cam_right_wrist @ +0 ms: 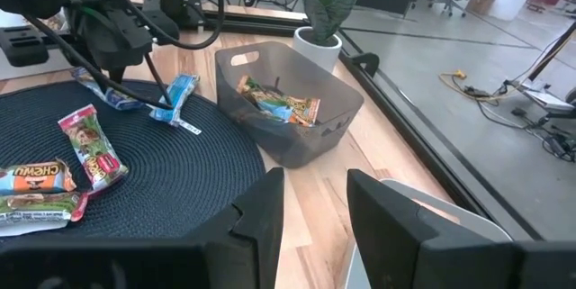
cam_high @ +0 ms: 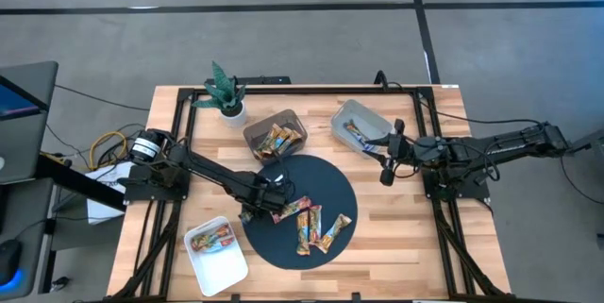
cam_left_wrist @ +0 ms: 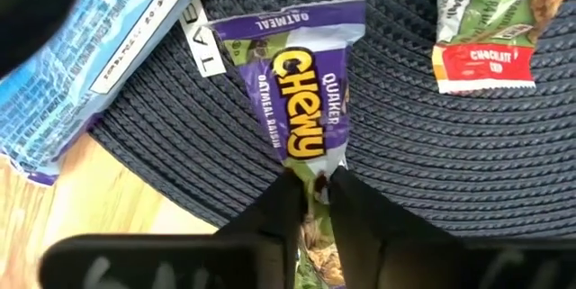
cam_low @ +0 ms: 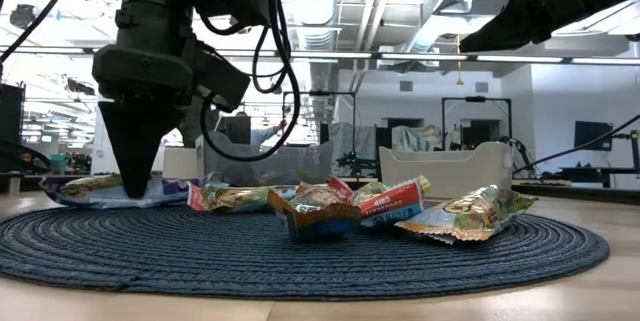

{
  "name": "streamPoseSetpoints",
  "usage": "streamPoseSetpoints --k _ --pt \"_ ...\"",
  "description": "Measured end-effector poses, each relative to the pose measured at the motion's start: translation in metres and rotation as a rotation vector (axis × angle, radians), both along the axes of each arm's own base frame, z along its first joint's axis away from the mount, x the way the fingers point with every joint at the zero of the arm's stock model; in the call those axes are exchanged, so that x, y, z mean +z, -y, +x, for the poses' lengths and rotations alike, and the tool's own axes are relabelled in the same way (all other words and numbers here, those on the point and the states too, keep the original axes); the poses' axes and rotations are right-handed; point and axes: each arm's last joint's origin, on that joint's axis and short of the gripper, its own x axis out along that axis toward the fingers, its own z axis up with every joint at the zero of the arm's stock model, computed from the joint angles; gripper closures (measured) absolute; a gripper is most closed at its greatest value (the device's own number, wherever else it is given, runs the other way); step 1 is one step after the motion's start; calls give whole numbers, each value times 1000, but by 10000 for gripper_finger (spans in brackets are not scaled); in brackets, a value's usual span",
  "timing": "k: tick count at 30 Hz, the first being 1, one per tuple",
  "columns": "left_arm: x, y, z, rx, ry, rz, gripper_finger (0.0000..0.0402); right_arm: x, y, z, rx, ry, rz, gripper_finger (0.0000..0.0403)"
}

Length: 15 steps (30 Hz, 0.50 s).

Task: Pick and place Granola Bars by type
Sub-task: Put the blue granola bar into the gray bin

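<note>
Purple oatmeal raisin bar (cam_left_wrist: 301, 91) flat on the round dark mat (cam_high: 330, 185), at the mat's left edge in the high view, its middle pinched between the nearly closed fingers of the left tool (cam_left_wrist: 310, 201). Just beside it, toward the upper left of the left wrist view, a blue-and-white bar (cam_left_wrist: 94, 59) partly off the mat onto the tabletop (cam_high: 453, 237). Seemingly the grasp step of one pick: bar gripped but not yet lifted, wrapper flat on the weave. Next move probably a straight lift, then a carry to the container of the same type; care needed, since the hold is only at the wrapper's end and could slip. More Granola Bars (cam_high: 311, 223) in a loose heap at lower centre of the mat, a red-ended one (cam_left_wrist: 481, 28) near but apart from the gripped bar, so little in the way of the lift. White tray (cam_high: 215, 254) at lower left with bars inside, dark bin (cam_high: 276, 136) above the mat with orange bars, grey bin (cam_high: 357, 124) at upper right, potted plant (cam_high: 226, 93) at upper left. Right tool (cam_right_wrist: 310, 194) waiting over the grey bin, fingers apart and holding nothing.
</note>
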Motion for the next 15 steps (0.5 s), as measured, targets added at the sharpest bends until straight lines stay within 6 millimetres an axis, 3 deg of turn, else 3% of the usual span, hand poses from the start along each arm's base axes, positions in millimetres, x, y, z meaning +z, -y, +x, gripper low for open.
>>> streamPoseSetpoints --k 7,15 --pt "9 2 5 -28 7 -8 377 0 0 0 0 0 -1 285" --pt "47 10 27 -133 132 29 379 0 0 0 0 0 -1 285"
